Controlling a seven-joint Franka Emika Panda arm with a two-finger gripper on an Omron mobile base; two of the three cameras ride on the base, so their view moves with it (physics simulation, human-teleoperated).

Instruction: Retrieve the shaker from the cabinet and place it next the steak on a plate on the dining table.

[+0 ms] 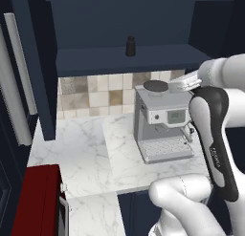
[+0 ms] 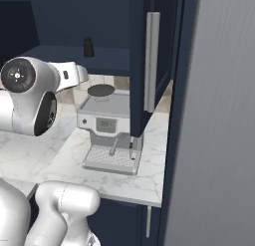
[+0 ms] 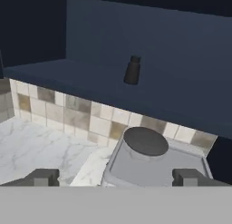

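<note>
The small black cylindrical shaker (image 1: 130, 46) with a narrower top is standing upright on the flat shelf of the dark navy blue wall cabinet (image 1: 143, 58), whose doors are hanging open to both sides, each carrying a long pale bar handle (image 2: 152, 61). In the hand view the shaker (image 3: 132, 70) is appearing tilted, alone on the shelf, well above and beyond the hand (image 3: 115, 177).

The hand is hovering in the air just over the grey boxy espresso machine (image 1: 161, 127), which is sitting on the white grey-veined marble tabletop (image 1: 86, 154) against a beige and brown tiled backsplash (image 1: 95, 94). A round dark disc (image 3: 146, 141) is lying on top of the machine. The two dark fingertips (image 3: 43, 177) are standing wide apart with nothing between them, well short of the shaker. A red appliance (image 1: 36, 201) is showing at the lower left of the left base view.
</note>
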